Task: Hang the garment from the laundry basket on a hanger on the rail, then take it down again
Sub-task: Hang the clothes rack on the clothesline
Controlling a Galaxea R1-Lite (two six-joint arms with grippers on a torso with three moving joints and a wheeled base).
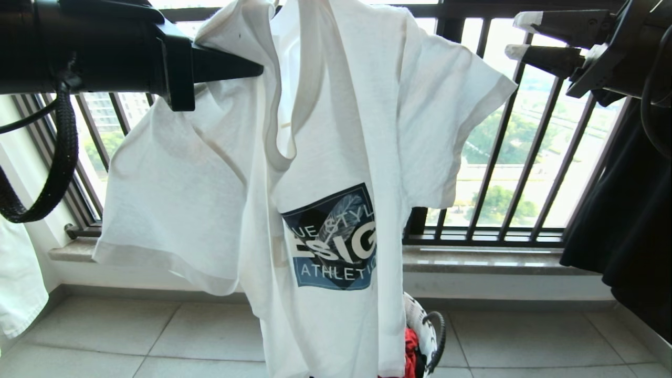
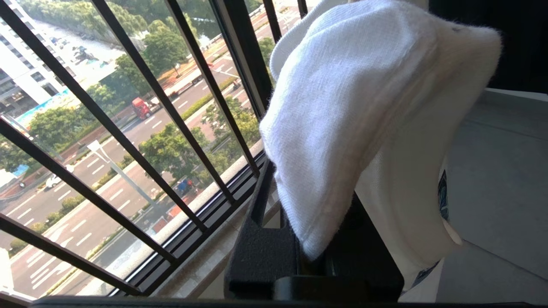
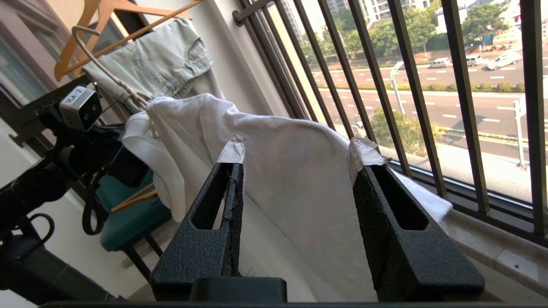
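While it hangs: the T-shirt (image 1: pixel 325 157) droops in front of the window bars (image 1: pixel 530 157), above the floor (image 1: pixel 525 336), held up at its top.
T-shirt look: white, short-sleeved, creased and twisted, both sleeves spread out; collar sagging in a deep loop down the chest.
Graphic: dark blue and teal angular patch low on the chest, with white lettering partly lost in a fold.
Left gripper (image 1: pixel 252 68): clenched on a bunched fold of the T-shirt near the collar, reaching in from the upper left of the head view; cloth drapes over the fingers (image 2: pixel 261 239).
Right gripper (image 1: pixel 517 37): released, taped tips apart and holding nothing, at the upper right, close to the sleeve.
Hanger (image 3: pixel 107 68): a thin cream rod rising out of the T-shirt's neck in the right wrist view.
Basket (image 1: pixel 428 336): on the floor behind the hem, white with a black loop handle, something red inside.
Trousers (image 3: pixel 162 64): pale denim, on a wooden hanger beyond.
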